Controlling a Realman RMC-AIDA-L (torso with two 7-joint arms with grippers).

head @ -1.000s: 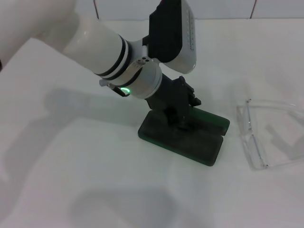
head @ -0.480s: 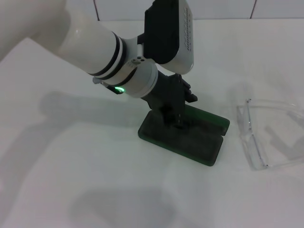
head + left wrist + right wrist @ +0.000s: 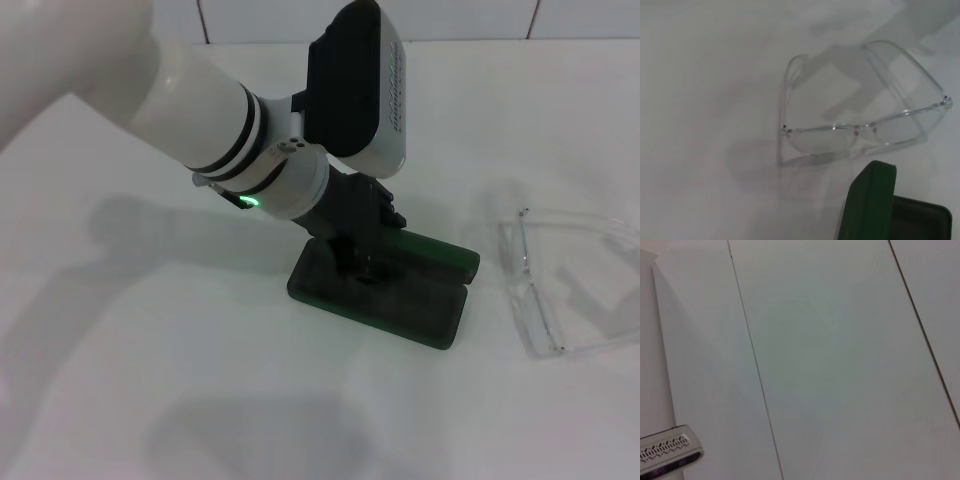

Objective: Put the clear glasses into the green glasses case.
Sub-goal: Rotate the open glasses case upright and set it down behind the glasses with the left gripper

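Now the left claw [image 3: 365,262] sits at the green glasses case [image 3: 400,300], clear glasses [image 3: 560,285] well apart

Looks like a lab or robot test setup, not a home. Plain white tabletop [image 3: 200,400], bare and evenly lit. White tiled or panelled wall [image 3: 840,365] with thin dark seams behind it. Only staged props sit on the surface. No furniture, decor or household clutter visible anywhere.
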